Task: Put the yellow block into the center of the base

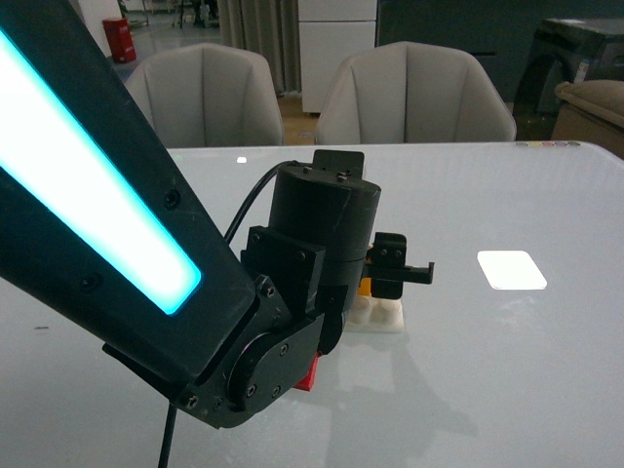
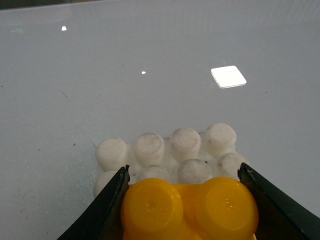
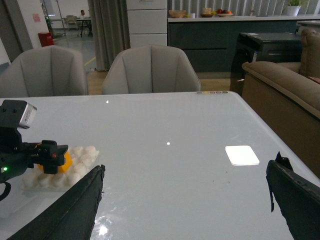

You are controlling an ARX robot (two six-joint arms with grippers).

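dim room | glossy table (image 1: 546, 370) shows glare spots | cyan strip (image 1: 78, 185) overexposed | soft shadows

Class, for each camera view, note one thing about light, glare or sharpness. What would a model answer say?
Front view: the left arm's cyan light strip is blown out, and a white patch on the table shows no detail. Left wrist view: the yellow block is evenly lit, and the base studs look slightly soft. Right wrist view: the open right gripper shows as dark silhouettes.
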